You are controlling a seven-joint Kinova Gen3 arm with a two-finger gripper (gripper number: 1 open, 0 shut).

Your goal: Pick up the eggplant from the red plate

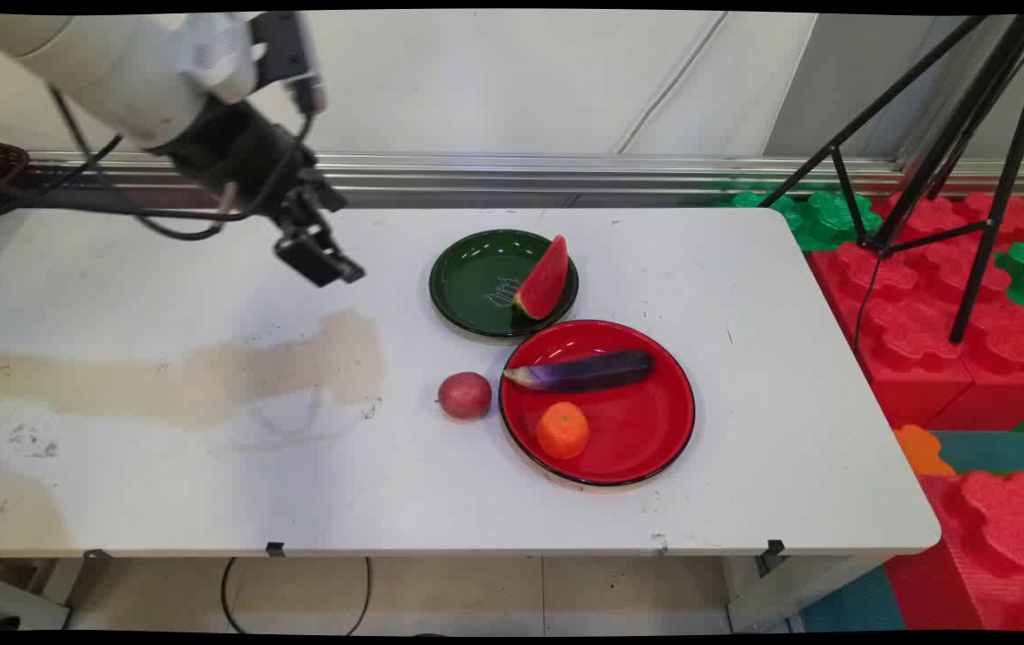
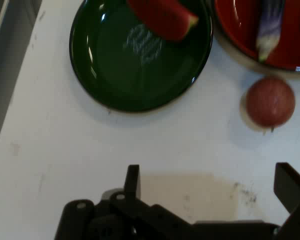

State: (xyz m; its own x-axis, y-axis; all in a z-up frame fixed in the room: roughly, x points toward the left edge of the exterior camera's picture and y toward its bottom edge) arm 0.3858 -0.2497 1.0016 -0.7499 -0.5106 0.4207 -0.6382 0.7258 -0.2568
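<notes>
- Currently the black two-finger gripper hangs above the white table, up and to the left of the glossy dark green round plate, holding nothing and touching nothing.
- Its fingers stand wide apart in the hand view, with bare tabletop showing between them.
- Nearest to it is that green plate, with a red wedge of toy watermelon leaning on the plate's right side, rind toward the rim.
- Just below and right of the green plate sits a shiny red round plate with a black rim; the two rims look to be touching or nearly so (I cannot tell which).
- On the red plate lie a long purple toy eggplant across the upper part and a small orange toy mandarin near its lower left.
- Below the green plate, just left of the red plate's rim, a small round dull-red fruit rests on the bare table.
- Risks, as I judge them: the round fruit could roll if nudged from the side; the watermelon wedge sits propped near the rim and might tip off if the green plate is knocked; the crowded plates leave little room for open fingers between them.
</notes>
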